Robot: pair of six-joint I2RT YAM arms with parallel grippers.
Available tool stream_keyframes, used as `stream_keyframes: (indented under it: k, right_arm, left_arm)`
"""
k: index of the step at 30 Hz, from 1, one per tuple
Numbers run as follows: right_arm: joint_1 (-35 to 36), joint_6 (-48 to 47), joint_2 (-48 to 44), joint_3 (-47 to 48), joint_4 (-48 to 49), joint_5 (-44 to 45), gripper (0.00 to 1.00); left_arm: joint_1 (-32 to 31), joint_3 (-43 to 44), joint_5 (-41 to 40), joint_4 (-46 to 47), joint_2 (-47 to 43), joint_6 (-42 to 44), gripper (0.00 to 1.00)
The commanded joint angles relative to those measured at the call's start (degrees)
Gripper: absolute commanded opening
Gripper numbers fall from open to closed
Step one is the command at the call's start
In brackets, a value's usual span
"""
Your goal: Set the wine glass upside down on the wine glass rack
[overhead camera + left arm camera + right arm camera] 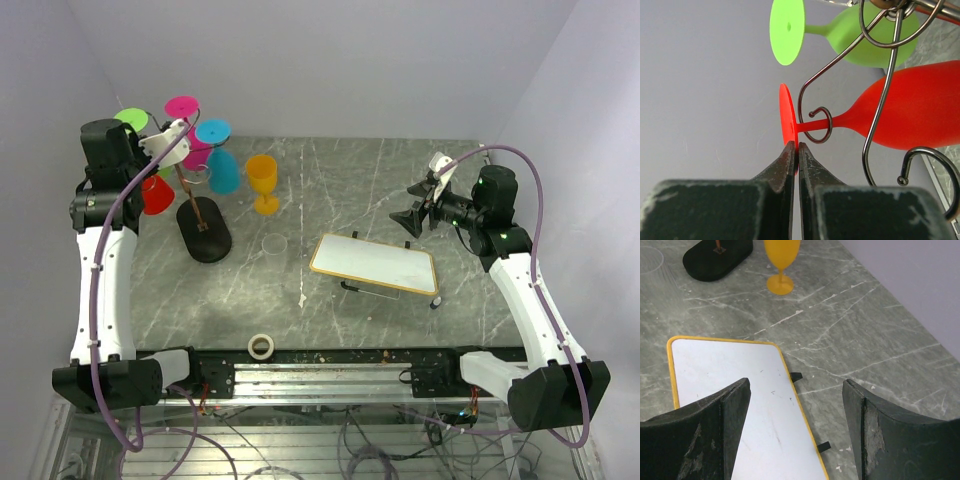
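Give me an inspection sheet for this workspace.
Surface: grey veined table, nothing spilled.
Job's things: red glass hangs with its stem in a curl of the rack; green glass, pink glass and blue glass hang too.
Clutter: yellow glass upright beside the rack; white tray; tape roll.
Claws: left claw shut on the red glass's foot; right claw open, facing the tray.
Cables: purple cable along each arm; wires below the near rail.
Surroundings: plain pale walls.
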Motion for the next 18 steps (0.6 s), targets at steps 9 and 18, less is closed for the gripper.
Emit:
stream_keyframes:
  k: [9, 18]
  right_arm:
    - [-0.29, -0.9, -0.75, -0.73, 1.31, -0.34, 0.74]
    - [-0.21, -1.06, -0.57, -0.7, 1.22, -0.37, 0.74]
  left_arm:
    - [-2.05, -0.71, 1.28, -1.94, 1.23, -0.36, 0.13]
    - [-2.51, -1.71, 0.44, -2.05, 0.79, 0.16, 0.18]
